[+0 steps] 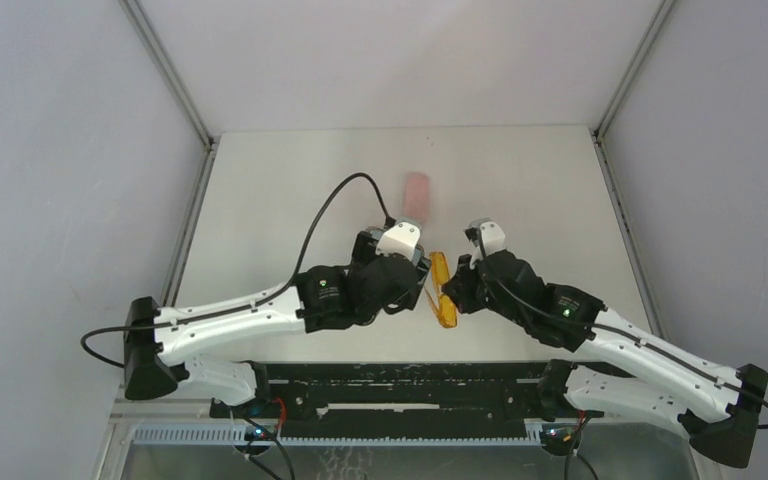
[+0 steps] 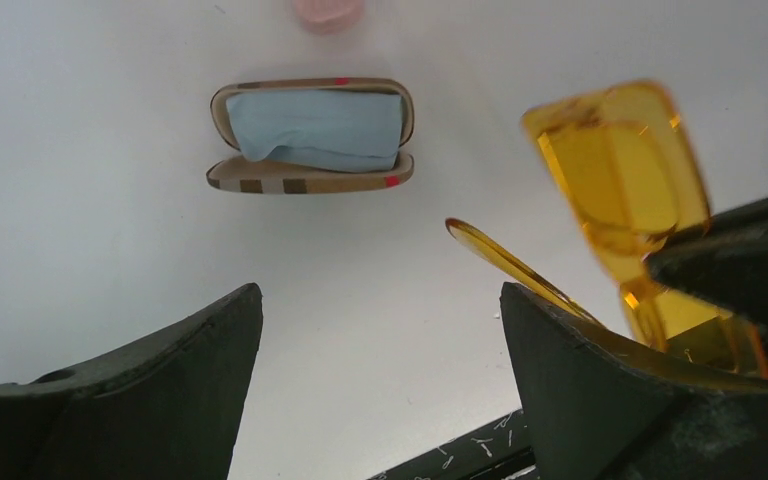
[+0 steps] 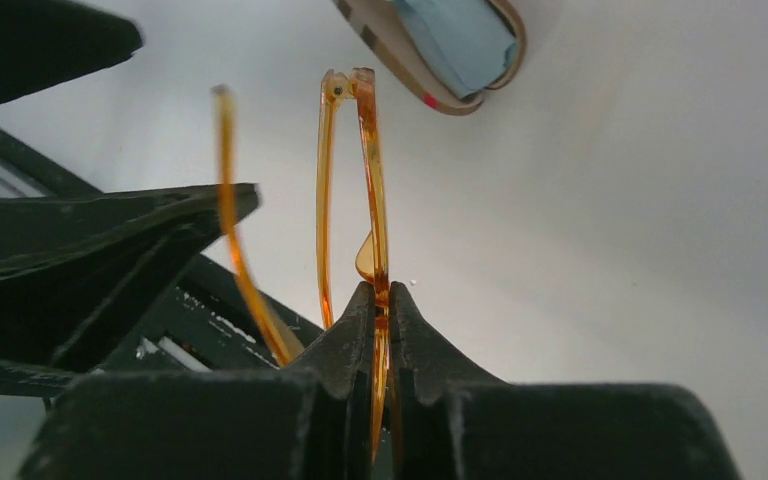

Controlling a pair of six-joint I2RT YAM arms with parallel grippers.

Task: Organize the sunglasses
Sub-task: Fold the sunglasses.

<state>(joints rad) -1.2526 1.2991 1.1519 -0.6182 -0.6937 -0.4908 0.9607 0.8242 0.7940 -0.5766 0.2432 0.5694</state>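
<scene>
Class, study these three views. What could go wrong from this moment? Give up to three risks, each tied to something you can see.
1. The right tool pinches the orange sunglasses by a thin frame edge only; they may twist or slip.
2. One temple juts out beside the open left tool; a careless close might bend it.
3. The blue cloth fills the open case; the sunglasses may not seat.

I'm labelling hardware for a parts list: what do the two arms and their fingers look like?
The left arm and right arm have white links, black joints with small green lights and white wrist blocks. Black cables loop off them. The fingers are matte black wedges.
</scene>
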